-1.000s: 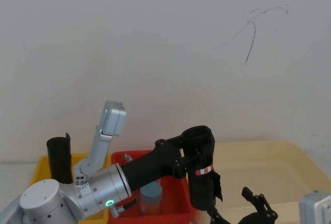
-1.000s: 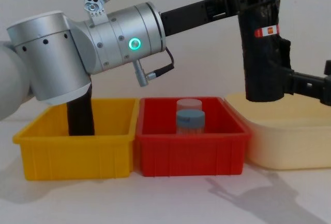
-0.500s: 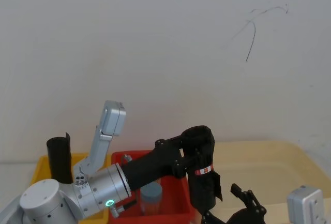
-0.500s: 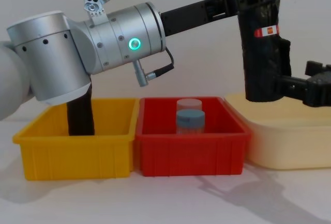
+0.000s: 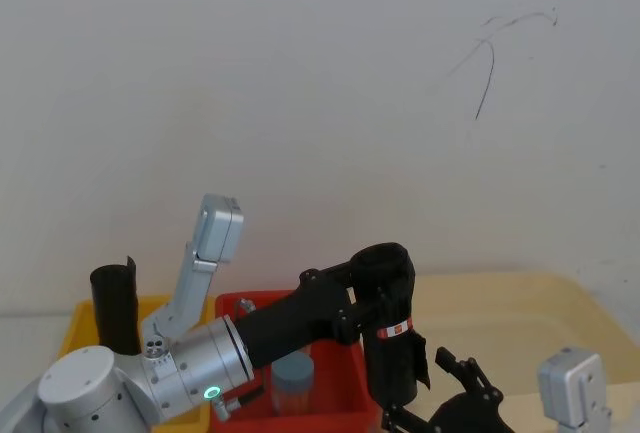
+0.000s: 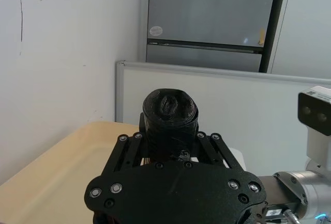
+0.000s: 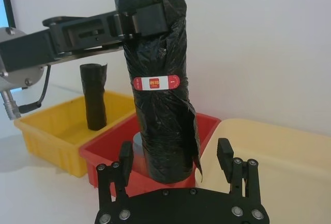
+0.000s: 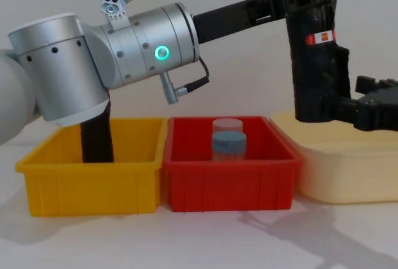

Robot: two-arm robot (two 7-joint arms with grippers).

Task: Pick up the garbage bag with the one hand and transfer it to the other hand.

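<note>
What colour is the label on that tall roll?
The label is red and white; clearest in right wrist view.

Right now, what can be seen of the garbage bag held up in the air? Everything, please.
The garbage bag is a tall black roll of crinkly plastic film, tightly wound, with a loose flap hanging off its lower side and a small red-and-white label near mid-height. It is upright in the air, above where the red bin meets the cream tray. The left gripper is shut on its top. The open right gripper flanks its lower end without clamping.
</note>
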